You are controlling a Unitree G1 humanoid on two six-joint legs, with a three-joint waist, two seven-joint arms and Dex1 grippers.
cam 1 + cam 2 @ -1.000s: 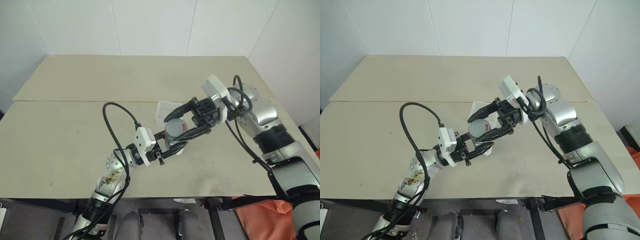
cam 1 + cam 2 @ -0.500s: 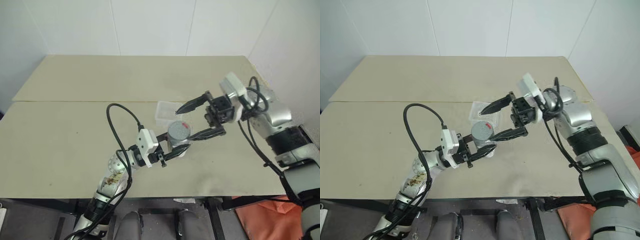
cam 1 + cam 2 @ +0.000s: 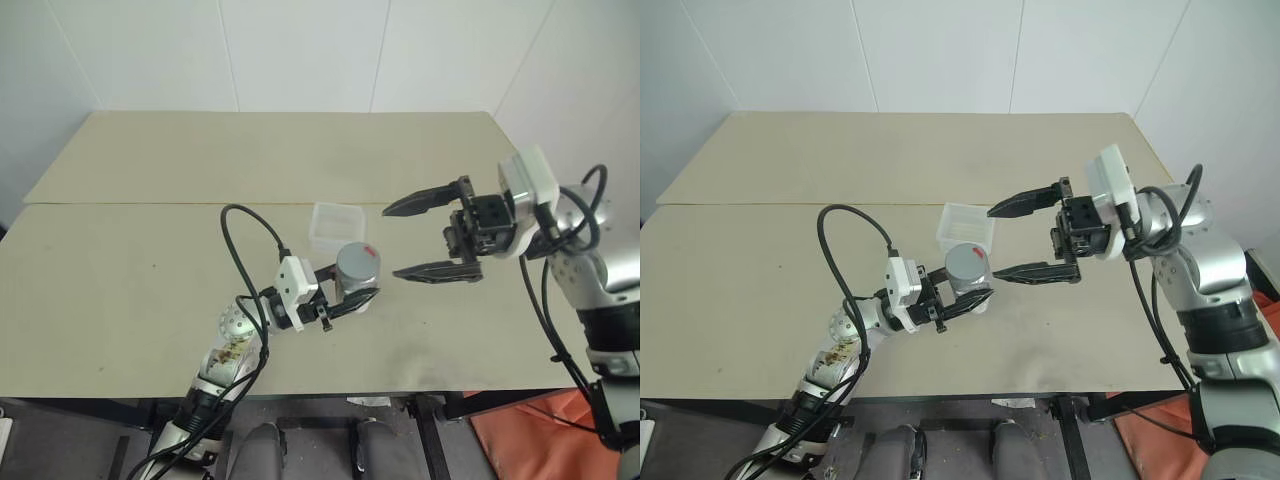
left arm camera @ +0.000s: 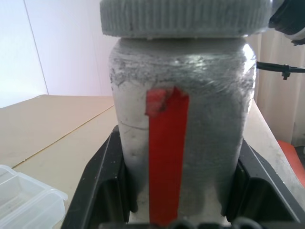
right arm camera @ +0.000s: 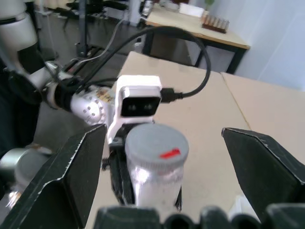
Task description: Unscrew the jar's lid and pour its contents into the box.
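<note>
My left gripper is shut on the jar, which stands upright with its grey lid on. The left wrist view has the jar with a red strip between the black fingers, the ribbed lid on top. My right gripper hangs open and empty to the right of the jar, level with the lid, its fingers pointing at it from a short gap. From its wrist the lid lies between the spread fingers. The translucent box rests on the table just behind the jar.
The beige table stretches wide to the left and back, with a seam across it. White walls close the back and right sides. A black cable loops up from my left arm.
My right gripper, shut around the lid a second ago, has opened and drawn back to the right. The lid stays on the jar. The left gripper keeps its hold.
</note>
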